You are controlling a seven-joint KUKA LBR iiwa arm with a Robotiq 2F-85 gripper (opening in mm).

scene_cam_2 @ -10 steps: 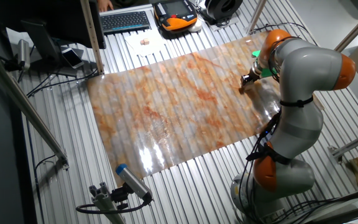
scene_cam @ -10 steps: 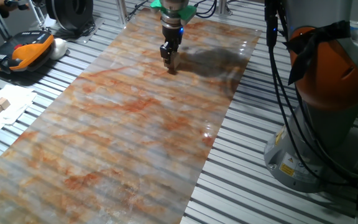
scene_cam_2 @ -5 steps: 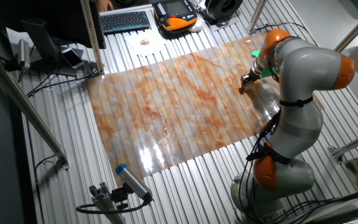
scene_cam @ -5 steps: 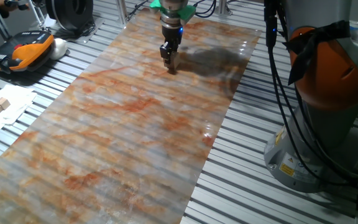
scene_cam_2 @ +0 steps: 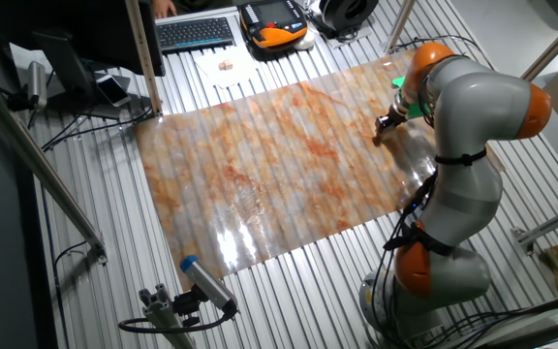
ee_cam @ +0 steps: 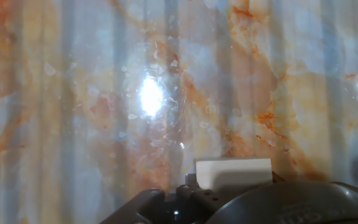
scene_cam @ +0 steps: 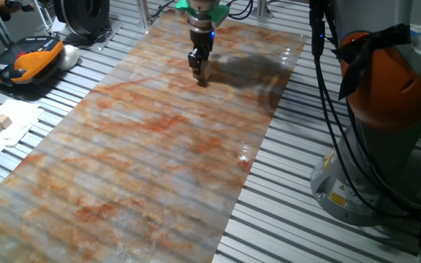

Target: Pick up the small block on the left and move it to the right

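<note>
My gripper [scene_cam: 199, 75] stands low at the far end of the marbled mat [scene_cam: 159, 153], fingers pointing down with their tips a little above the surface; it also shows in the other fixed view [scene_cam_2: 380, 133]. The fingers stand close together and look shut on the small block. In the hand view the block [ee_cam: 233, 172] is a pale rectangle at the bottom edge, right against the dark gripper body. In the fixed views the fingers mostly hide it.
A pair of smaller tan cubes [scene_cam: 3, 123] lies on white paper left of the mat. An orange and black pendant [scene_cam: 24, 58] lies beyond them. A keyboard [scene_cam_2: 195, 32] is at the back. The arm's base [scene_cam: 386, 117] and cables stand right of the mat.
</note>
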